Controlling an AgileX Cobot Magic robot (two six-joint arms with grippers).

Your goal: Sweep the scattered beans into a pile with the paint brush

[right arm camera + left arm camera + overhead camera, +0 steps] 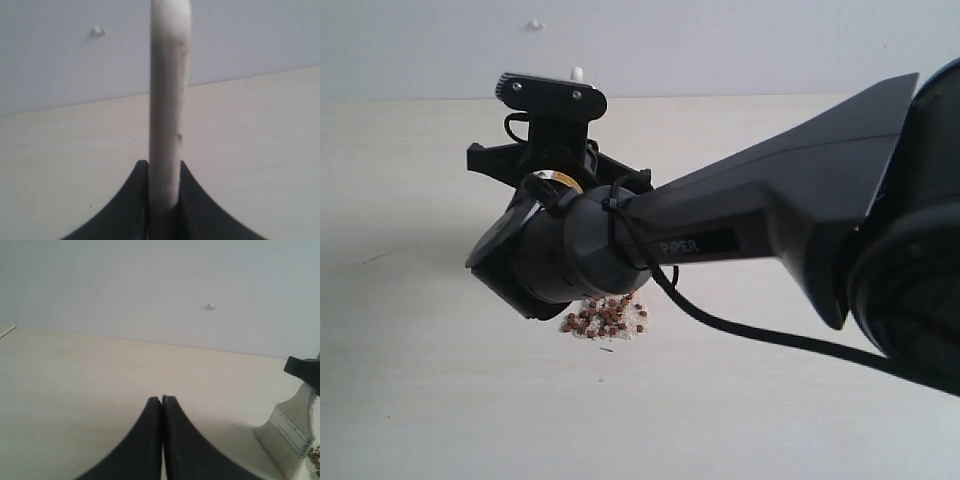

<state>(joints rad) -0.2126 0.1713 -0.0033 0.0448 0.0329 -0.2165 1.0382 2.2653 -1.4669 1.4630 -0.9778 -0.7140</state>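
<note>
The beans (605, 318) lie in a small reddish-brown heap mixed with whitish grains on the pale table, just under my right arm's wrist (560, 250). My right gripper (164, 165) is shut on the paint brush's pale wooden handle (170, 95). The handle's tip (577, 73) pokes up above the wrist camera. The left wrist view shows the brush's silver ferrule (290, 429) and off-white bristles (270, 440) down at the table, with a few beans (315, 455) beside them. My left gripper (162, 398) is shut on nothing, off to the side of the brush.
The right arm (750, 220) reaches from the right across the middle and hides part of the table (420, 380). A pale wall (720, 40) runs along the table's far edge, with a small white mark (534, 23) on it.
</note>
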